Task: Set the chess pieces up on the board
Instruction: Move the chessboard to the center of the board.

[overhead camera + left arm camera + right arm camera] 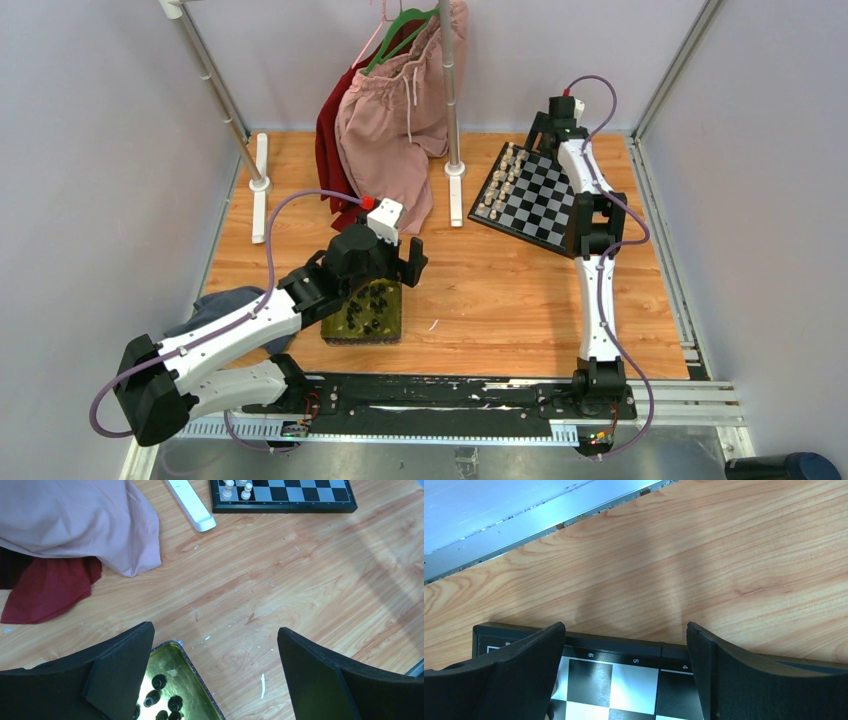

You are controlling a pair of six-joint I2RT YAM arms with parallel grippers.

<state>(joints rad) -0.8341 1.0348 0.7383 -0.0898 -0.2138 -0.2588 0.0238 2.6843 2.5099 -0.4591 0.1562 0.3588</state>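
left pincer [215, 647] and right pincer [625, 640] gape wide, empty.

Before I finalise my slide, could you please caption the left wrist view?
Left gripper, fingers open, above the shiny yellow-green tray of tiny black chess pieces; black-and-grey checked chessboard with cream-white pieces beyond.

Tray [173, 663] w/ black pieces [159, 681] cut off by btm edge.
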